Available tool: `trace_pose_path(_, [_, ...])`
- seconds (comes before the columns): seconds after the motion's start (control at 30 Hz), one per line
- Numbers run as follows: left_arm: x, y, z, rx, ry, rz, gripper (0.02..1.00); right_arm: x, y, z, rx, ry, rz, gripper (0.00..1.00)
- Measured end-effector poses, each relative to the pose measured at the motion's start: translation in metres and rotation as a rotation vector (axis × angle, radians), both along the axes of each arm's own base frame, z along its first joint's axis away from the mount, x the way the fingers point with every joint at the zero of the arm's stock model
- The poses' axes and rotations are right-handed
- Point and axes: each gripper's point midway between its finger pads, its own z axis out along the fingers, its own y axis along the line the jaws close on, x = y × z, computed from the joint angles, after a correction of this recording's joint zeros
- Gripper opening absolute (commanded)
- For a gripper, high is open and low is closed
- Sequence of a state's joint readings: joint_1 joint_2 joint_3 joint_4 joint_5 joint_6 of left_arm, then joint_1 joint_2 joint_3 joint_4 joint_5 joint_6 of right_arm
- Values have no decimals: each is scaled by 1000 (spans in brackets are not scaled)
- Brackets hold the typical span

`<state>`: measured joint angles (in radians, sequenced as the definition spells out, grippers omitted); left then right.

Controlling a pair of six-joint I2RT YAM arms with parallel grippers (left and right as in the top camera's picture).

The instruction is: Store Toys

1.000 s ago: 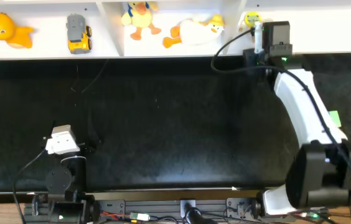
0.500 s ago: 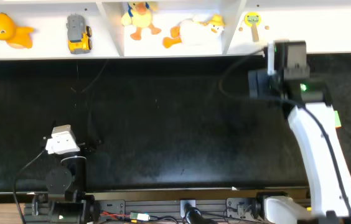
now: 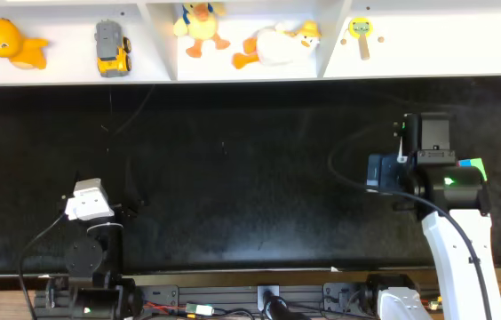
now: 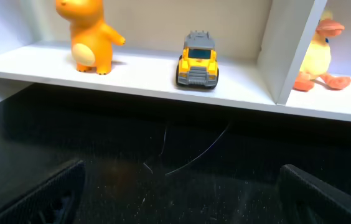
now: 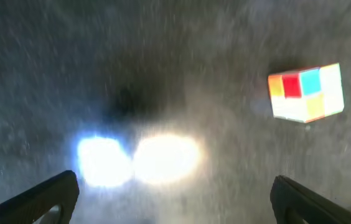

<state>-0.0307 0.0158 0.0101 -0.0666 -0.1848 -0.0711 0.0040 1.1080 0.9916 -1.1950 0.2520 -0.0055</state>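
A: Right gripper jaws?
B: Released, spread wide, nothing between them. It hangs over the black mat, with two bright glare patches on the mat under it.
A: Where's the cube?
B: The multicolour cube lies on the mat off to one side of the right gripper. It's outside the fingers and not touching them. In the top view only a green and blue corner shows, just beside the right arm's wrist.
A: Left gripper?
B: Also released and empty. It sits low by the left arm's base, well apart from the white shelf and facing it.
A: What's on the shelf?
B: The shelf runs along the mat's far edge.
- Left bay: orange figure and yellow truck, both upright and apart.
- Middle bay: yellow plush duck sitting, with a white plush duck lying just beside it.
- Right bay: small yellow toy on a stick, too small to make out further.
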Motion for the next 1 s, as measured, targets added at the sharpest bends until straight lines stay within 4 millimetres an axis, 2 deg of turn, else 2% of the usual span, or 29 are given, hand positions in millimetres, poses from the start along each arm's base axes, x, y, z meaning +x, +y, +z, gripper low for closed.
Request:
trace_pose_path(0.23, [0,0,0,0,0,0,998,1,3,0,19,-3,-2,998])
trace_pose_path(0.47, [0,0,0,0,0,0,998,28,22,7,125,-118,38,996])
trace_pose_path(0.6, [0,0,0,0,0,0,996,28,24,7,136,-115,55,993])
trace_pose_path(0.87, [0,0,0,0,0,0,998,17,17,4,86,-63,106,998])
trace_pose_path(1.0, [0,0,0,0,0,0,998,11,-5,7,115,-76,76,998])
